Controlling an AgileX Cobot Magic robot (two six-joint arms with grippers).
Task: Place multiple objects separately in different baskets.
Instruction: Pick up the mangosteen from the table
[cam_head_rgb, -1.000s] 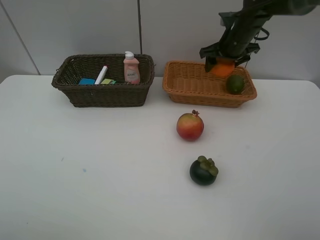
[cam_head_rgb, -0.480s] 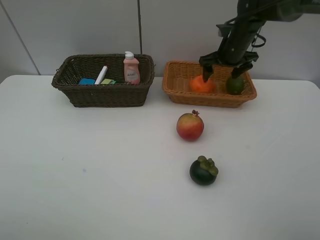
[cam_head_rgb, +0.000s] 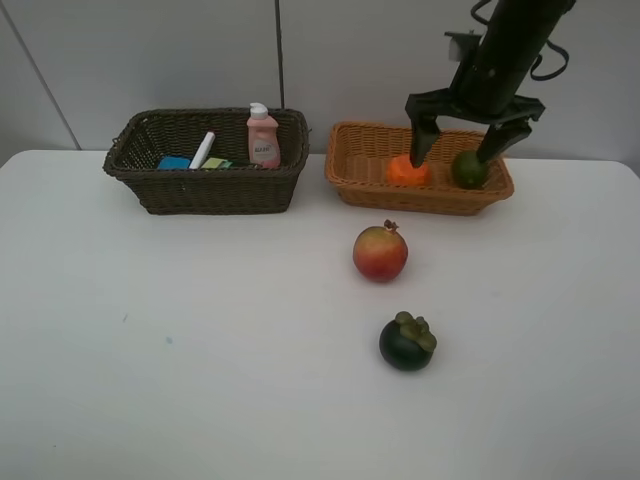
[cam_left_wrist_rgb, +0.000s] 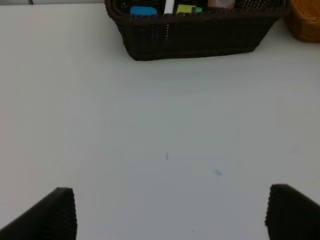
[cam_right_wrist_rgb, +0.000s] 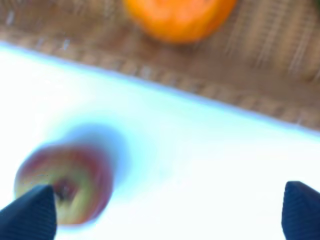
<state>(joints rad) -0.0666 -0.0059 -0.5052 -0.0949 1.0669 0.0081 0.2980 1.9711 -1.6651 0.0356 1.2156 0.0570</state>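
My right gripper (cam_head_rgb: 458, 150) hangs open over the table just in front of the light tan basket (cam_head_rgb: 362, 185); the orange (cam_head_rgb: 407, 170) and the green lime (cam_head_rgb: 468, 168) lie inside. The right wrist view shows the orange (cam_right_wrist_rgb: 177, 17) in the tan basket (cam_right_wrist_rgb: 260, 85) and a blurred pomegranate (cam_right_wrist_rgb: 62, 182) on the table. The pomegranate (cam_head_rgb: 380, 253) and the dark mangosteen (cam_head_rgb: 407, 341) rest on the white table. The dark brown basket (cam_head_rgb: 205, 190) holds a pink bottle (cam_head_rgb: 263, 138) and a white marker (cam_head_rgb: 203, 149). My left gripper (cam_left_wrist_rgb: 170, 220) is open over bare table, short of the dark basket (cam_left_wrist_rgb: 195, 40).
A blue block (cam_head_rgb: 173, 162) and a yellow-green piece (cam_head_rgb: 215, 162) also lie in the dark basket. The two baskets stand side by side at the back, near the wall. A corner of the tan basket (cam_left_wrist_rgb: 306, 20) shows in the left wrist view.
The right gripper opened and let the orange drop into the tan basket, then rose a little and shifted right. The left arm has not moved.
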